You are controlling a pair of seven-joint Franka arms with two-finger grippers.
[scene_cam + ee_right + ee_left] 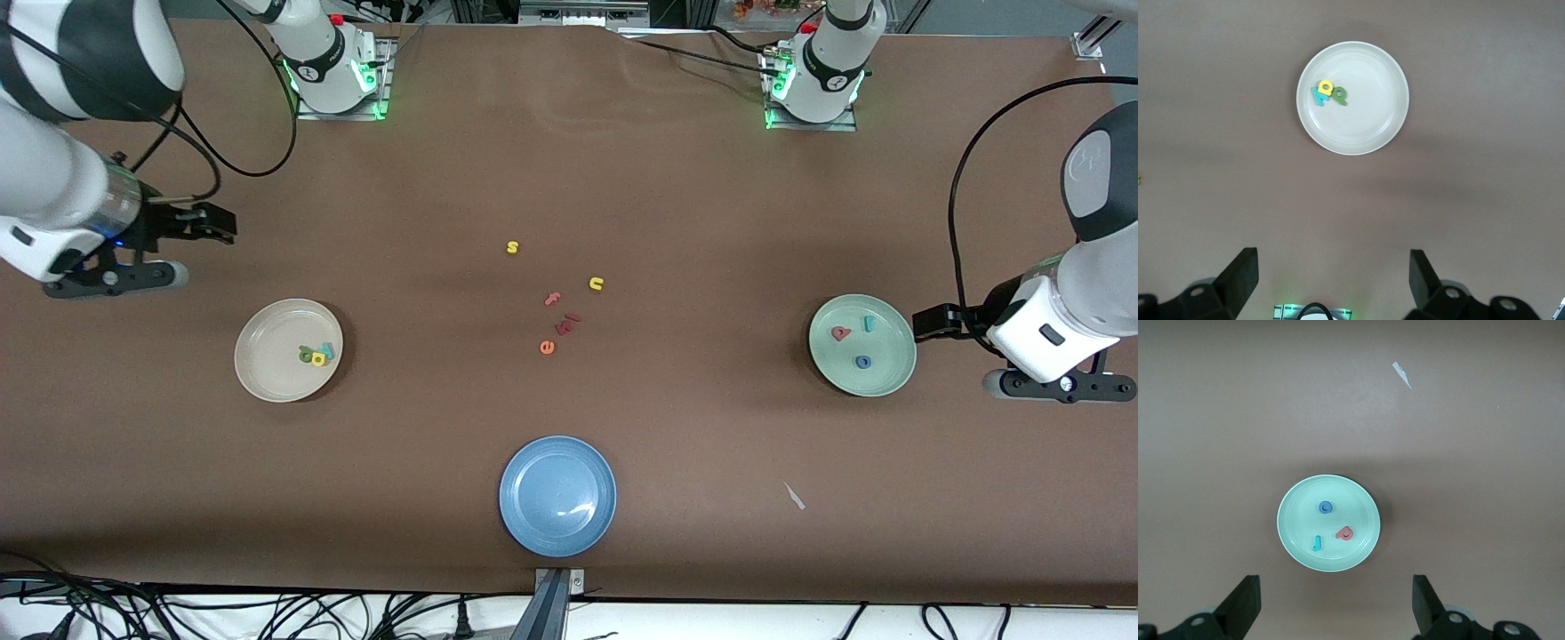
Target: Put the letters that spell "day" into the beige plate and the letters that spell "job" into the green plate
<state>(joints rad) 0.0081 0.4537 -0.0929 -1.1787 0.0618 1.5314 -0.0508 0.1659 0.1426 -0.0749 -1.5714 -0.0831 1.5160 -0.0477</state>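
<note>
The beige plate (267, 373) (1371, 127) lies toward the right arm's end of the table. In it huddle the green "d" (1339, 97), yellow "a" (1325, 87) and teal "y" (1318, 97). Toward the left arm's end lies the green plate (889, 373) (1298, 520), which holds the teal "j" (1317, 543), blue "o" (1325, 508) and salmon "b" (1344, 533), each apart. My left gripper (1058, 385) (1337, 607) hangs open and empty over bare table beside the green plate. High over bare table beside the beige plate, my right gripper (114, 277) (1333, 283) is open and empty too.
A blue plate (533, 524) sits near the table's front edge, mid-table. Loose letters lie in the middle: a yellow "s" (512, 247), yellow "u" (596, 284), pink "f" (552, 299), orange "e" (547, 347) and dark red pieces (569, 323). A white scrap (794, 496) (1402, 375) lies nearer the front camera than the green plate.
</note>
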